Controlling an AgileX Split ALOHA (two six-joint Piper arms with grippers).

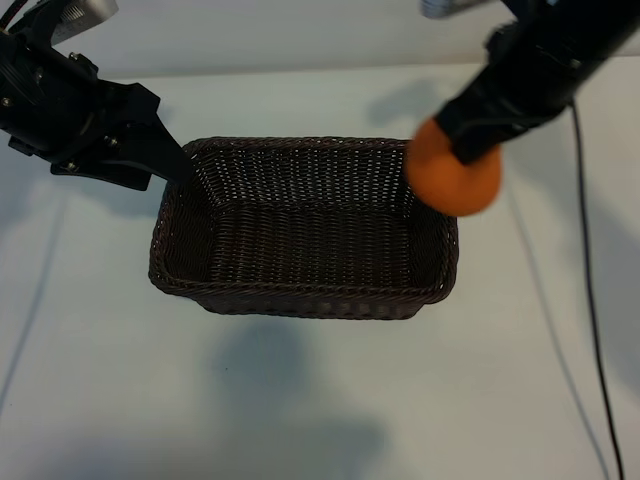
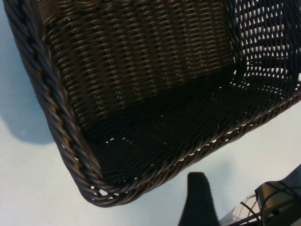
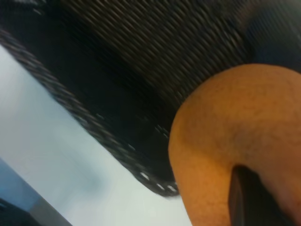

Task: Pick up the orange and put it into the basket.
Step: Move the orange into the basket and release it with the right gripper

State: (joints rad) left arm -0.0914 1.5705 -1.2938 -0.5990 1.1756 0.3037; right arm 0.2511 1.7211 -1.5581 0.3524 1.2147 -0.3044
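Pale white tabletop (image 1: 300, 400) carries a large dark brown woven wicker basket (image 1: 300, 295). Over its right rim, the right gripper (image 1: 470, 140) clamps a round matte orange (image 1: 455, 178) in the air. At the basket's left corner the left gripper (image 1: 165, 160) waits with fingers spread.

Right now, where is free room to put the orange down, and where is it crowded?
The whole floor of the dark brown woven wicker basket is bare. The white table in front of it is free too. Crowded: the right tool carrying the round matte orange over the right rim, the left tool at the left corner.
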